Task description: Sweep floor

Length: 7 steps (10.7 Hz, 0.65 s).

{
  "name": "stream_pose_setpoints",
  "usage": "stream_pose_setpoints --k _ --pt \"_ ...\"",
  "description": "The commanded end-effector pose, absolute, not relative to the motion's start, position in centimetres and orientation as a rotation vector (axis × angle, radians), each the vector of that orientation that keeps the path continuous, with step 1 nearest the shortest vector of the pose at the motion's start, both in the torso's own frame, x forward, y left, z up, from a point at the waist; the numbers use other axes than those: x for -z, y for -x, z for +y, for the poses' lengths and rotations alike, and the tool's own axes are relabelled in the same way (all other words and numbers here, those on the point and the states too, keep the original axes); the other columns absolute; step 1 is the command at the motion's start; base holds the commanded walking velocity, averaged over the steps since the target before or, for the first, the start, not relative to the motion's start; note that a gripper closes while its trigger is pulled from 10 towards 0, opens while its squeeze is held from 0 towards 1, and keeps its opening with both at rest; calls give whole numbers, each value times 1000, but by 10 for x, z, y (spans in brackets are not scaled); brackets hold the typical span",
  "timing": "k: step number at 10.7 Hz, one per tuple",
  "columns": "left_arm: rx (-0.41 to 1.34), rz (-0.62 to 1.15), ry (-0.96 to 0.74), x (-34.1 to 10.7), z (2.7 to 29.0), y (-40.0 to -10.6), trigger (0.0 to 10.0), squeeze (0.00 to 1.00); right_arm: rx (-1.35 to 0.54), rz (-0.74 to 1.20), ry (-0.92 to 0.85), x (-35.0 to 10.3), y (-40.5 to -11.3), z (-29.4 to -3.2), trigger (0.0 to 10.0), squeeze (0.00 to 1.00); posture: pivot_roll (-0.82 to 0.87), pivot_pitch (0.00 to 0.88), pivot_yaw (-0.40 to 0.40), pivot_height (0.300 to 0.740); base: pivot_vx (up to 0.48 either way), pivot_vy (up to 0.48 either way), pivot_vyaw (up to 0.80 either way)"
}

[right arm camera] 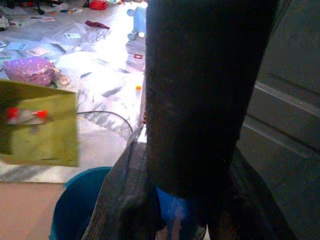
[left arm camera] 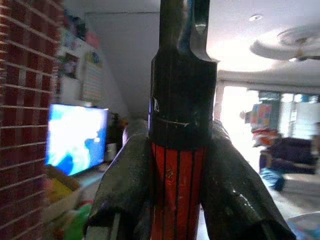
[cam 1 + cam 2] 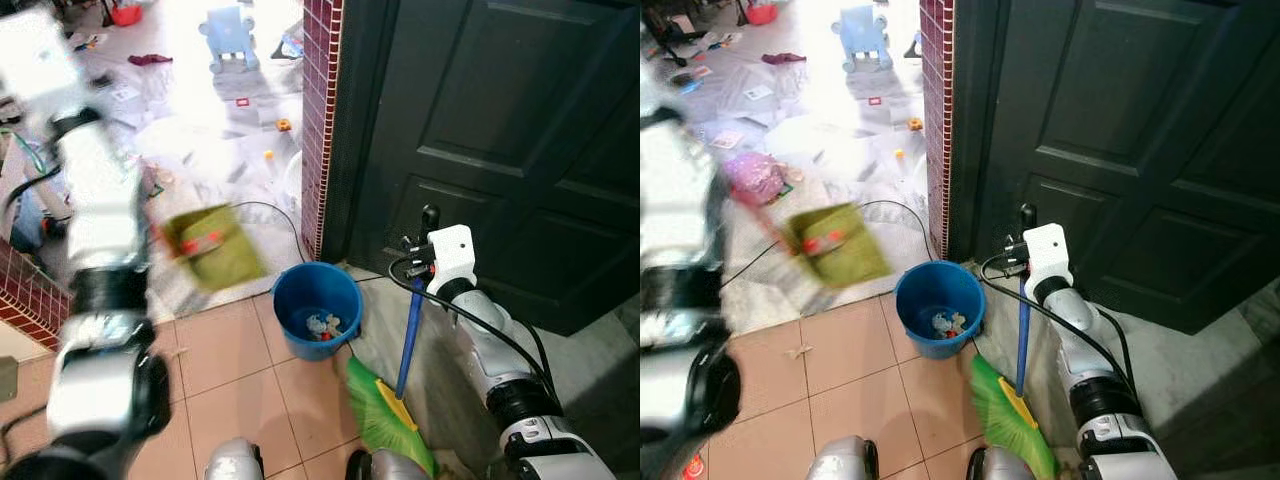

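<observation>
From the head views, the right gripper [image 3: 428,222] clasped the blue-handled broom [image 3: 409,335], its green bristles [image 3: 1010,420] on the tiles just beside the blue bucket [image 3: 316,300]. The blurred green dustpan [image 3: 835,245] hung above the floor left of the bucket.

At the left wrist, the left gripper [image 2: 182,200] clenched a red-and-black handle [image 2: 176,182].

At the right wrist, the fingers [image 1: 125,200] squeezed the broom handle to the right of the bucket.
</observation>
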<state>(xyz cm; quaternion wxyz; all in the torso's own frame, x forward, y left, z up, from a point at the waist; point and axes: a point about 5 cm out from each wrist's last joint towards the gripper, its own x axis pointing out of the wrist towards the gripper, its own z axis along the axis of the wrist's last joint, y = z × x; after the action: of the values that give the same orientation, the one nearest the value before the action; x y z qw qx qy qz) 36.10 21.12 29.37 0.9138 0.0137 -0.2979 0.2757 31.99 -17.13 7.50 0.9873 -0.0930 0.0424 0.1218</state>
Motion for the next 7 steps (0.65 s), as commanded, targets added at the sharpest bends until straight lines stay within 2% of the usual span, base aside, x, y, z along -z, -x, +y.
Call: stream_pose_setpoints --k 1,3,6,7 --pt "-541 -748 -7 -322 202 -356 10000 0 -244 127 223 -66 -316 -174 10000 0 -85 0 3 740 0 0 0" --pt "-416 -751 21 -321 166 -366 10000 0 -238 120 219 -67 -317 -172 10000 0 -103 0 18 740 0 0 0" --pt "-177 -707 -18 -282 110 -369 10000 0 -239 108 216 -66 -315 -169 10000 0 -111 0 20 740 0 0 0" --pt "-45 -669 -19 -263 88 -367 10000 0 -234 105 218 -67 -316 -170 10000 0 -111 0 19 740 0 0 0"
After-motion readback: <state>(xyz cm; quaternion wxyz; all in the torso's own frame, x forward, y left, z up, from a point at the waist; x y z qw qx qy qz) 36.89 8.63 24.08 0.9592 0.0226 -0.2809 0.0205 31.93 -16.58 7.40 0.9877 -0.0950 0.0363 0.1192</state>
